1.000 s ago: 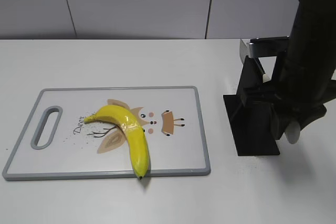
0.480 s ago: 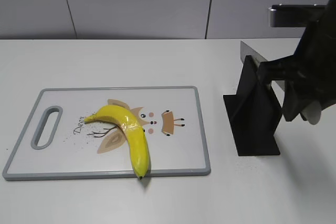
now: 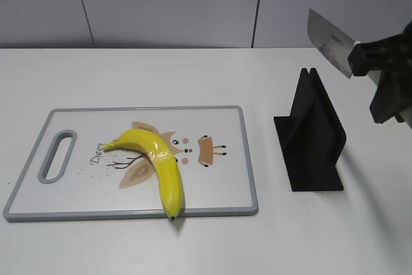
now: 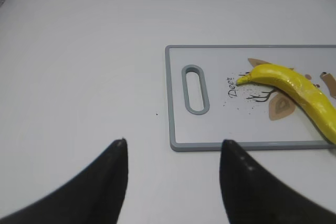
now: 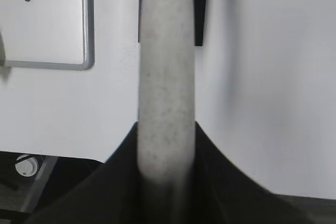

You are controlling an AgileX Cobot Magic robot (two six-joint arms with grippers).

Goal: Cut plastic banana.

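At the far left, the left gripper [image 4: 173, 153] hangs over bare white table [image 3: 129, 75], its two dark fingers [image 4: 118, 166] spread wide apart with nothing between them. Just right of it lies the cutting board [image 3: 212, 191], white with a grey rim, a slot handle [image 3: 56, 155] at its left end and a cartoon deer printed in the middle.

The plastic banana [image 3: 158, 159] lies flat on the board, a little right of centre. It is glossy bright yellow, bent sharply at mid-length, where a seam rings it. One half runs left toward the printed lettering; the other runs toward the near edge, and its small dark tip pokes just past the board's near rim. In the left wrist view the banana [image 4: 294, 90] shows the same smooth shine, partly cut off by the picture's right edge.

Right of the board, apart from it, stands a black knife stand [image 3: 312, 140], its slot open at the top. Above and to the right of the stand, the right gripper [image 3: 386, 62] holds a knife [image 3: 329, 42] in the air, blade tilted toward the left; its fingers are pressed together on the pale handle [image 5: 165, 77], which fills the right wrist view.
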